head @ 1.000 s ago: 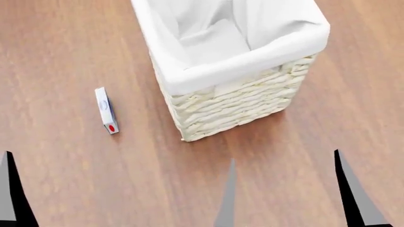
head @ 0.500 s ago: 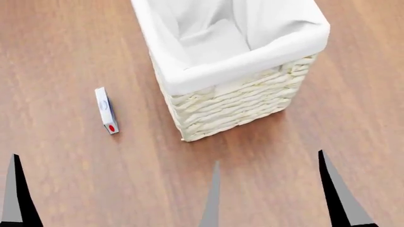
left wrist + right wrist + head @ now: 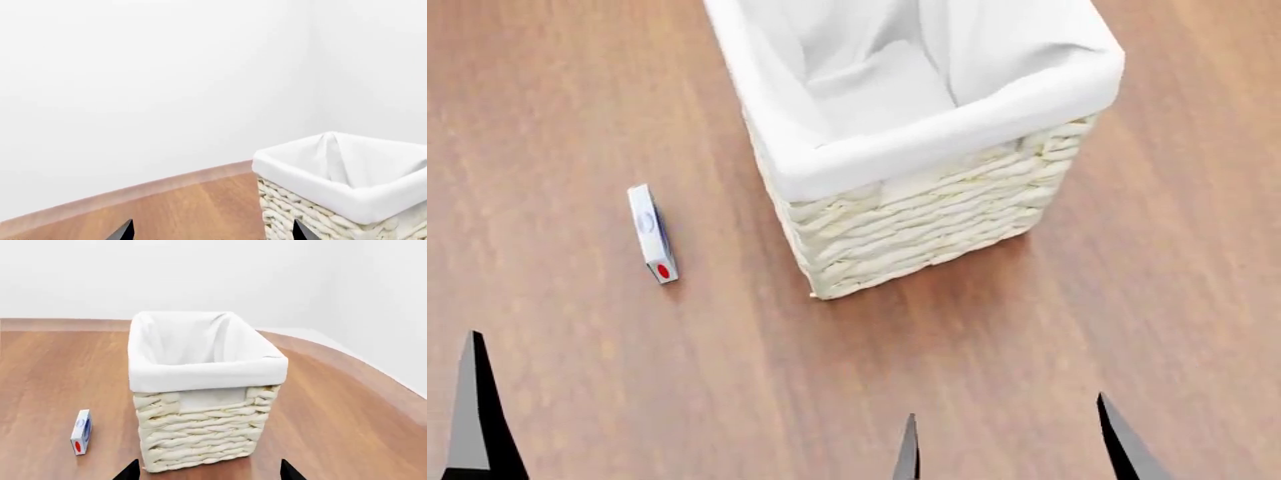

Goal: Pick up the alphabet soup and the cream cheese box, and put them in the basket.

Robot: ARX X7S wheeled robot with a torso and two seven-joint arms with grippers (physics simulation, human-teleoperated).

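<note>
Head view: the basket (image 3: 914, 215) is a tall rectangular woven wicker body with a smooth white cloth liner folded over its rim, standing on the wood-grain tabletop (image 3: 587, 90). The box (image 3: 651, 233), thin and flat, stands on a narrow edge well left of the basket, long axis running near-to-far, red dot at the near end. Right pincer (image 3: 1010, 442) tips stand apart. Left pincer (image 3: 210, 231) tips also stand apart.

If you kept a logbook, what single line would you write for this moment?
box: on tabletop, left of basket | soup: not in view | left gripper: empty | right gripper: open, empty
</note>
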